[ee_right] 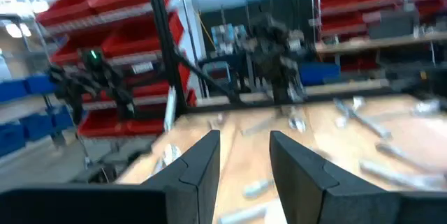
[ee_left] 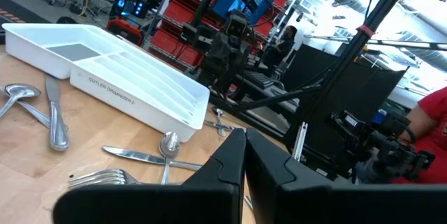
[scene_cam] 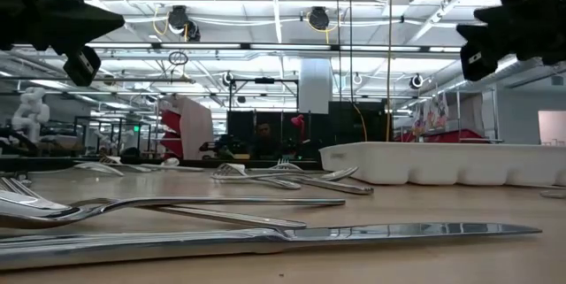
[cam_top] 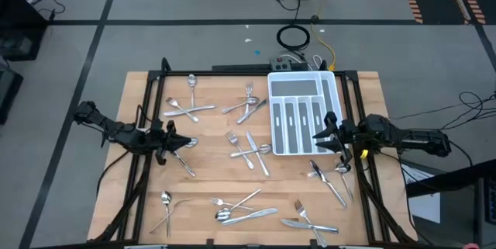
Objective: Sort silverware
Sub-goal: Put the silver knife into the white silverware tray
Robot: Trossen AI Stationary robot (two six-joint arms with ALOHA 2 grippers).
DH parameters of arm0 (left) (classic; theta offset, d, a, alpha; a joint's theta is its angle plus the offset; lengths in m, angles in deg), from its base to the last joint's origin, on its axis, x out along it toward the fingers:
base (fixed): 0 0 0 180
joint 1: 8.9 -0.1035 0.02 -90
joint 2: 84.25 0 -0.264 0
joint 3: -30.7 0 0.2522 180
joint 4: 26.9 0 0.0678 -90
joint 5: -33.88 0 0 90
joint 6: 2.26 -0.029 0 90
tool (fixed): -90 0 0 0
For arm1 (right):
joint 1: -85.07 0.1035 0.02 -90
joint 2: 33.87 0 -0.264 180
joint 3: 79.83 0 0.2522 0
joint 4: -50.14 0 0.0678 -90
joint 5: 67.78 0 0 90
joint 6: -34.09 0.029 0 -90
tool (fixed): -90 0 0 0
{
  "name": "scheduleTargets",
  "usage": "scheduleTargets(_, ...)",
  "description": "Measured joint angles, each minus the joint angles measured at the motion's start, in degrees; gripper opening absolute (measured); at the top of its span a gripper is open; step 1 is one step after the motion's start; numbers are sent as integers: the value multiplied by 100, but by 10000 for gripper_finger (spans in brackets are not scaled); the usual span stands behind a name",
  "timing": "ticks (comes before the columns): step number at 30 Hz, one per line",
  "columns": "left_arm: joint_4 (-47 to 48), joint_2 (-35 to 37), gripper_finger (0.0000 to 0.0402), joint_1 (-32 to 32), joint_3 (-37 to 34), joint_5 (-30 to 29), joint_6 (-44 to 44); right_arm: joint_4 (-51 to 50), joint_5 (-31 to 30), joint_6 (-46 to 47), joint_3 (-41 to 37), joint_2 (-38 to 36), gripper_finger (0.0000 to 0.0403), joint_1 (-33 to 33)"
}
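The silverware lies scattered flat on the wooden table: a spoon [cam_top: 192, 88] and forks [cam_top: 246, 103] at the far side, a crossed fork and knife [cam_top: 249, 150] in the middle, and several pieces [cam_top: 240, 210] along the near edge. The white tray [cam_top: 304, 113] stands at the far right. My left gripper [cam_top: 186, 141] hangs shut above the table's left part, its fingertips together in the left wrist view [ee_left: 244, 147]. My right gripper [cam_top: 318, 135] hovers above the tray's near right corner, its fingers parted with nothing between them [ee_right: 244, 144]. In the low view both stand high above the table.
More silverware [cam_top: 332, 175] lies below the right gripper near the right edge. A black frame [cam_top: 155, 94] borders the table. A power strip and cables [cam_top: 294, 51] lie on the floor beyond the far edge. A knife [scene_cam: 292, 231] lies close before the low camera.
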Motion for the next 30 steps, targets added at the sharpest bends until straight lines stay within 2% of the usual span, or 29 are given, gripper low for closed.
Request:
scheduleTargets(5, 0, 0, 15, 0, 2, 1, -2, 349, 0, 37, 2, 0, 116, 0)
scheduleTargets(7, 0, 0, 15, 0, 1, 0, -2, 398, -210, -53, 2, 0, 116, 0)
scheduleTargets(9, 0, 0, 15, 0, 1, 1, 0, 525, -664, -58, 2, 0, 116, 2)
scheduleTargets(13, 0, 0, 15, 0, 2, 0, 0, 513, -1960, 238, 2, 0, 116, 0)
scheduleTargets(15, 0, 0, 15, 0, 2, 2, 0, 496, -2233, 528, 2, 0, 116, -2)
scheduleTargets(23, 0, 0, 15, 0, 2, 2, -1, 375, -2230, 552, 2, 2, 116, 0)
scheduleTargets(30, 0, 0, 15, 0, 1, 0, -2, 382, -2256, 1383, 2, 2, 116, 0)
